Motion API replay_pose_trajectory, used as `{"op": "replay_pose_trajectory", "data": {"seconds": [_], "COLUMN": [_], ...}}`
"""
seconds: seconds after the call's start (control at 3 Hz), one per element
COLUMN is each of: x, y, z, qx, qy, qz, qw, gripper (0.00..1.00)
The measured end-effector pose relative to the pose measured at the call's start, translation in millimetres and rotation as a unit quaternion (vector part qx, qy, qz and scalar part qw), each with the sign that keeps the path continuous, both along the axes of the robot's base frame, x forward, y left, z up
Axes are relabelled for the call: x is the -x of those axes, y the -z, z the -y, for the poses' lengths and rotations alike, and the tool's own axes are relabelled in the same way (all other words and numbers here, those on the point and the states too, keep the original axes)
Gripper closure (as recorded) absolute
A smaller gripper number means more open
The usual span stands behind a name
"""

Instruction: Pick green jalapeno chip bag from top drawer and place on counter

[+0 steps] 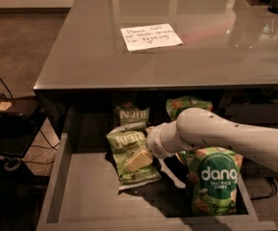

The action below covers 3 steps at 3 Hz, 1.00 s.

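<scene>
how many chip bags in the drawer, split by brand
Kettle: 2 (front Kettle bag, rear Kettle bag)
dang: 2 (front dang bag, rear dang bag)
Total: 4
The gripper is down in the drawer, at the front Kettle bag's right edge.

Gripper (161, 166) partly hidden, in top drawer (88, 197)

Dim warm light, window glare on the counter (81, 57), gripper (153, 163) in the shadowed top drawer (64, 177).
</scene>
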State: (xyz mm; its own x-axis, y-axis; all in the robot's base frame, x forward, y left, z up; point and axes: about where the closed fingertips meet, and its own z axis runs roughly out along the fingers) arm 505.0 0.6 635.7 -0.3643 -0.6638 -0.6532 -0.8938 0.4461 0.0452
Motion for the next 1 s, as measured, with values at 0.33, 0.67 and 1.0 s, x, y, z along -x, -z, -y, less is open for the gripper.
{"op": "replay_pose_trajectory", "data": {"seconds": [0.33, 0.67, 1.0], "x": [0.7, 2.0, 3.6], "y": [7.5, 10.1, 5.1], "z": [-5.6, -7.4, -5.0], "qx": [0.007, 0.019, 0.030], "qy": [-0.008, -0.015, -0.023], "qz": [-0.002, 0.003, 0.019], "qw": [0.9999, 0.9997, 0.9991], "gripper": [0.31, 0.55, 0.76]}}
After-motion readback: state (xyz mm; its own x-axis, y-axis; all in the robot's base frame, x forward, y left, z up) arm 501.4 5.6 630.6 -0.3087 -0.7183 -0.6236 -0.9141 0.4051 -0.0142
